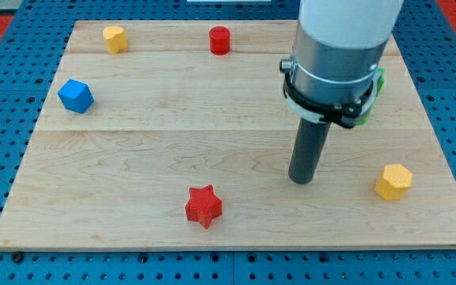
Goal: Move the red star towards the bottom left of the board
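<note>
Red star (pixel 203 206) lies on wooden board (pixel 149 150).

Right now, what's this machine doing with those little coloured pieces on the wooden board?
A robot arm slides blocks around the wooden board with a dark rod. My tip sits to the right of the red star-shaped block, not touching it; that star should go toward the bottom left. A green block peeks out behind the arm. The rest lie apart.

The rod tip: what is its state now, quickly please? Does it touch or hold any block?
My tip: no pincer, so it holds nothing; it touches no block and stands apart, to the view's right of the red star.
</note>
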